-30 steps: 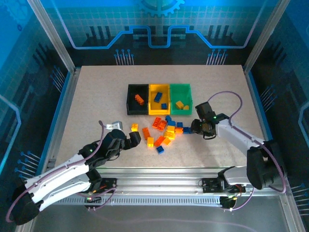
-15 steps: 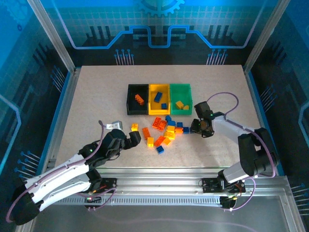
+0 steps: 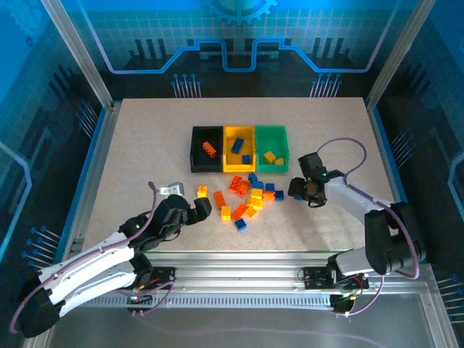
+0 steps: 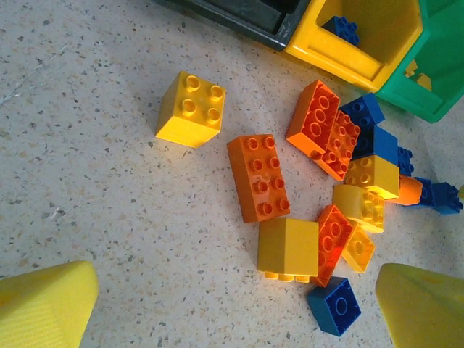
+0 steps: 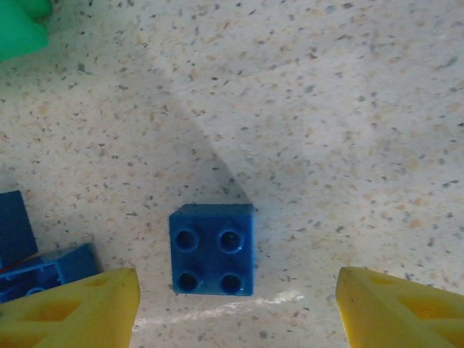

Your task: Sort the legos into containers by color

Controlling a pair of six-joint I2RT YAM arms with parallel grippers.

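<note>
Hovers with the right gripper (image 5: 235, 297), spread and gripping nothing, over one blue lego (image 5: 212, 249) on the worktop (image 5: 348, 109); holds the left gripper (image 4: 232, 308) spread wide above the mixed legos (image 4: 259, 177).

Left fingers (image 4: 43, 304) spread wide (right fingers (image 5: 72, 304) parted)

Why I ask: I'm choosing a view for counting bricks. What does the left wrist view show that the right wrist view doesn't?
Left wrist, not right wrist: orange bricks and yellow bricks, the yellow bin, the black bin edge, the open left gripper. Right wrist, not left: the open right gripper, a four-stud blue brick lying untouched between its fingers. Both: the green bin, blue bricks, the speckled table.
</note>
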